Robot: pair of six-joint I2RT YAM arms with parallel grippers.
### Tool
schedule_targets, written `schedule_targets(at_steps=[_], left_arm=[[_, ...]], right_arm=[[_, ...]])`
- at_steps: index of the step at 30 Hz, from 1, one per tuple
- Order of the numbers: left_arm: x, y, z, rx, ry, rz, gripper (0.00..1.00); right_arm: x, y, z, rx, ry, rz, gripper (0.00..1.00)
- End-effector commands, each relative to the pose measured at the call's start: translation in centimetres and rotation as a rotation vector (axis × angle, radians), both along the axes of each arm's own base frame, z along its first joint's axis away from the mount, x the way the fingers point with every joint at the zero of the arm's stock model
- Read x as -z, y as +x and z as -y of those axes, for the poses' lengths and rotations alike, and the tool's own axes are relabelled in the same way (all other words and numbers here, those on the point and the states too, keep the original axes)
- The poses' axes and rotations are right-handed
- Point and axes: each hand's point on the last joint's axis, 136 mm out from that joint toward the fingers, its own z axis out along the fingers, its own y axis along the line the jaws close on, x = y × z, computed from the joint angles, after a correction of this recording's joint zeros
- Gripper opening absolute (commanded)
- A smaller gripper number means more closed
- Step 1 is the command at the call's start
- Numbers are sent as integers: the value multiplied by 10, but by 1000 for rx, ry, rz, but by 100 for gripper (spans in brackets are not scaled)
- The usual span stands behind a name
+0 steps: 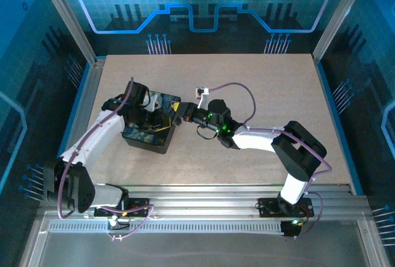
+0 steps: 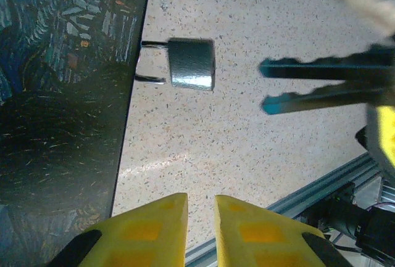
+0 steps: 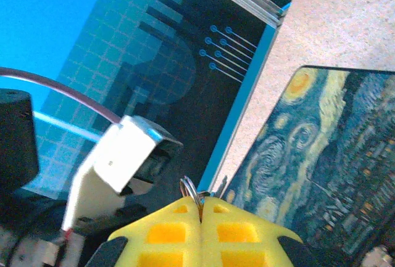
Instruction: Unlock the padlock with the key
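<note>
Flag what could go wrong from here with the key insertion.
1. The right pincer is shut on the keys' heads. Two blades point at the padlock, but the key may still swivel and miss the keyhole.
2. The padlock sits unheld, its shackle at the box edge, with the left pincer clear of it. A push from the key could shove it aside.

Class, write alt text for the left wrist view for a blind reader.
A dark padlock sits over the speckled table, its shackle meeting the edge of the painted box at left. The right gripper points at it from the right; the left gripper, jaws slightly apart, sits at the bottom.
</note>
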Motion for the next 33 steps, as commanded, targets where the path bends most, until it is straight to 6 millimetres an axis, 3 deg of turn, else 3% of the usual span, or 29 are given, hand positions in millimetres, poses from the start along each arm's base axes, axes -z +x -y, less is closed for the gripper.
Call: schedule_targets(at_steps=[1,11,16,21,26,28,33], left_arm=[[-4,3,-2,-37,-18,0,20],[10,33,-35,-209,61,12,24],[17,44,-54,-288,110,28,24],[20,51,-65,-331,125,30,24],[20,56,-68,-347,125,35,25],[22,57,-68,-349,124,31,25],[22,57,-71,-355,126,28,26]], right_arm=[[5,1,-1,17,-2,13,0],[78,7,33,28,-216,-49,0],[118,15,75,83,-379,-112,0],[150,18,116,91,-520,-177,7],[164,19,136,46,-550,-218,17],[165,21,142,38,-573,-232,28],[155,21,157,54,-623,-218,37]])
